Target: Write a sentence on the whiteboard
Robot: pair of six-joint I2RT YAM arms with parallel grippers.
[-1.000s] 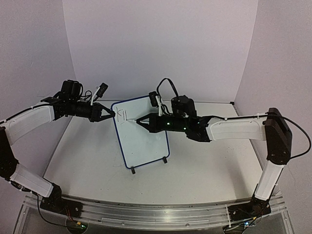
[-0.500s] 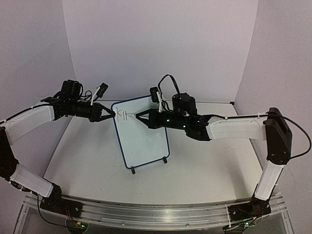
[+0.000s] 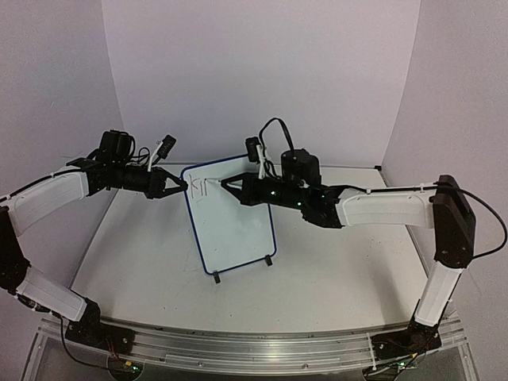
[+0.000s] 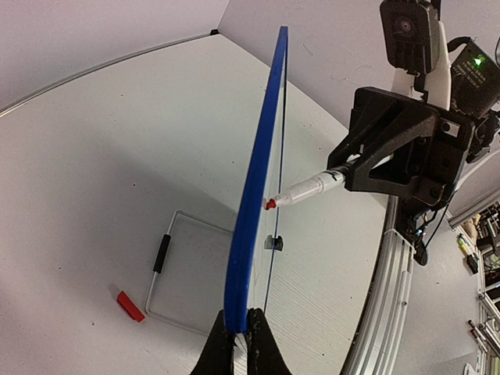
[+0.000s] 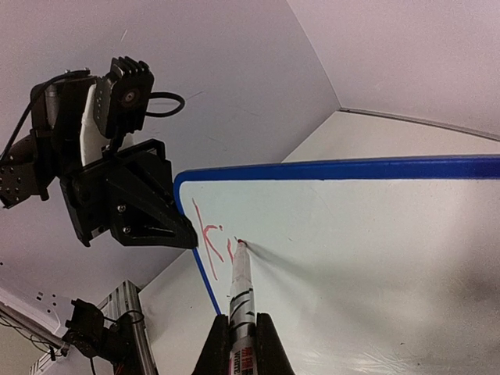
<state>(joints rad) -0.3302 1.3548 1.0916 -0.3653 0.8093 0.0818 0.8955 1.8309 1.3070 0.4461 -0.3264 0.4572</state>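
The whiteboard [image 3: 234,230] stands upright on two black feet in the middle of the table, and it has a dark-blue frame. My left gripper [image 3: 183,186] is shut on its upper left edge; the left wrist view shows the blue rim [image 4: 258,195] pinched in that gripper [image 4: 241,332]. My right gripper [image 3: 226,185] is shut on a white marker [image 5: 242,293] whose red tip touches the board face [image 5: 367,258]. The sentence [image 5: 209,234] is thin red strokes reading "Ki" near the top left corner, with a short new mark at the tip.
A small red cap [image 4: 130,305] lies on the table behind the board, near the board's wire stand [image 4: 162,252]. An aluminium rail [image 3: 254,349] runs along the near edge. Purple walls close in the back and both sides.
The right gripper has moved up along the board, carrying the marker tip higher beside the first letters. The left gripper and the board have stayed put.
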